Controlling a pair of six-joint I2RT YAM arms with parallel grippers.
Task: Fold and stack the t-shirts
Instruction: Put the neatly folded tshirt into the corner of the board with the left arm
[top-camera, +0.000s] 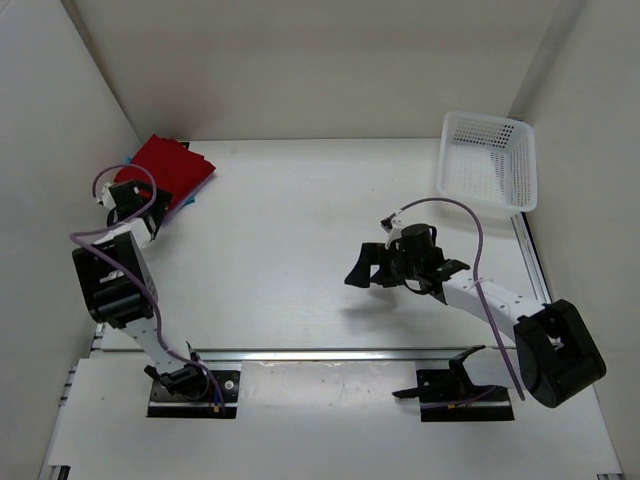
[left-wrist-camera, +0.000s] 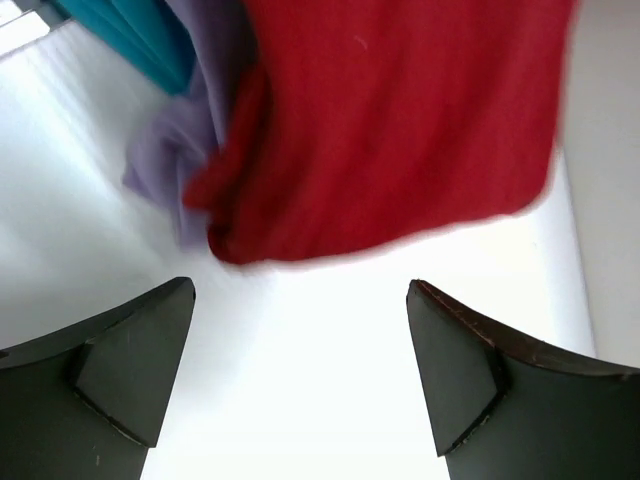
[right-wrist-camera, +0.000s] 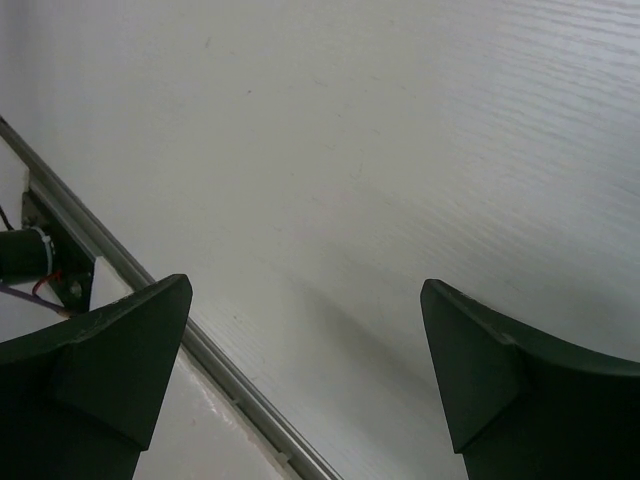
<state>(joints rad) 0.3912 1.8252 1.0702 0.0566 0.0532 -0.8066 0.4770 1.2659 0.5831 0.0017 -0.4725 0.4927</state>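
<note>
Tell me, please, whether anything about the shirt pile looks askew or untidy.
Yes, the edges do not line up: the lavender shirt bunches out, rumpled, past the edge of the red shirt, and the teal shirt pokes out beyond both.

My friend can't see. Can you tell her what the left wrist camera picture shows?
A red t-shirt lies over a lavender t-shirt, with a teal t-shirt peeking out at the top left, all on a white table. Nearer the camera, the left gripper stands wide open, holding nothing.
</note>
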